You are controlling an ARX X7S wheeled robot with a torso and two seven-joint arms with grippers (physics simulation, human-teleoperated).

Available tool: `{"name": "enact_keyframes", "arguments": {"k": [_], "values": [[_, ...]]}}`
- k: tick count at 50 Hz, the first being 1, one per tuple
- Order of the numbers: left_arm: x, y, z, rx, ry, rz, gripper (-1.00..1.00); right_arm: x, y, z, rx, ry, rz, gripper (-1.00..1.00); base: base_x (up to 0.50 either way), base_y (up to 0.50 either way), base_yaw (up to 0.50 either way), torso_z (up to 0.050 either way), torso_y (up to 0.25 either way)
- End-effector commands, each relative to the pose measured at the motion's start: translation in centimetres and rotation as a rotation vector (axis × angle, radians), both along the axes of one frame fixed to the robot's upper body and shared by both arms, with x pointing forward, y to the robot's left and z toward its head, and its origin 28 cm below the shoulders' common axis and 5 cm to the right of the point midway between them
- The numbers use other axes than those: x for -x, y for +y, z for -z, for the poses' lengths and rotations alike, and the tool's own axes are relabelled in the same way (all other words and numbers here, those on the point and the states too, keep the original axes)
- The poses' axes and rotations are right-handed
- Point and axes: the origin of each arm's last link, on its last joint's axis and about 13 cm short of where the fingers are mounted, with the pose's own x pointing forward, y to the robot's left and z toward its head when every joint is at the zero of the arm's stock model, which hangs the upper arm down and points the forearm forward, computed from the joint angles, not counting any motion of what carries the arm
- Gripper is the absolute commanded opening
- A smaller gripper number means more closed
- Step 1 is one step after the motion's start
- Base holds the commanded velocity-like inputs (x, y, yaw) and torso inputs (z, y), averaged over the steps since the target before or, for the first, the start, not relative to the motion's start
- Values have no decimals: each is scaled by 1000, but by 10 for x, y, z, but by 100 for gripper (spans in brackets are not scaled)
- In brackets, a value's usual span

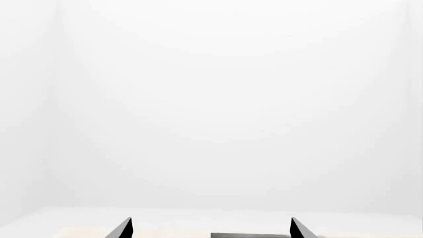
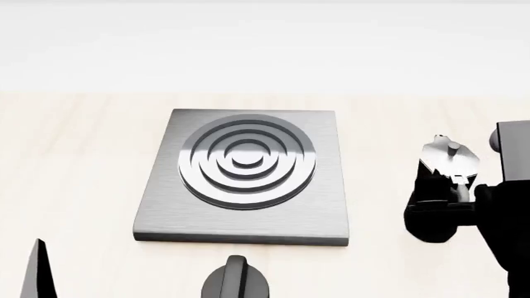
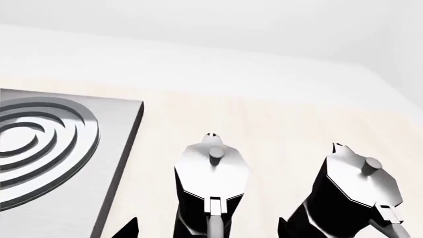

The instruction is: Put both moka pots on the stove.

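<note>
Stove [image 2: 319, 205] lies flat on pale table [image 2: 74, 155], burner bare. One moka pot [image 2: 437, 198] stands right of it (partly hidden by dark robot parts).

The right arm [image 2: 505, 230] hides the second moka pot [image 3: 357, 193] from the head view, and the dial knob [image 2: 236, 279] is cut off at the edge.

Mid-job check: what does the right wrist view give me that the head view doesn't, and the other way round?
Only the right wrist view shows a second moka pot, standing beside the first on the table. Only the head view shows the whole stove, nothing on it, and the black dial knob at its near edge. Both share the nearer moka pot, off the stove's right side, and part of the ring burner.
</note>
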Motion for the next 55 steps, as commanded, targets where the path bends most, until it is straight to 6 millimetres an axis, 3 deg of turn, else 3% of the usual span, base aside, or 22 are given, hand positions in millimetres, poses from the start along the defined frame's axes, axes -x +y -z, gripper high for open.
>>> {"name": "enact_keyframes", "arguments": {"k": [1, 29, 55], "values": [[0, 0, 0, -1, 1, 1, 100, -13, -3, 3, -6, 30, -9, 100, 0, 0, 0, 0, 0], [0, -1, 1, -4, 2, 1, 100, -34, -12, 33, -33, 103, 30, 100, 0, 0, 0, 0, 0], [0, -1, 1, -7, 4, 1, 100, -33, -11, 54, -38, 159, 30, 100, 0, 0, 0, 0, 0]]}}
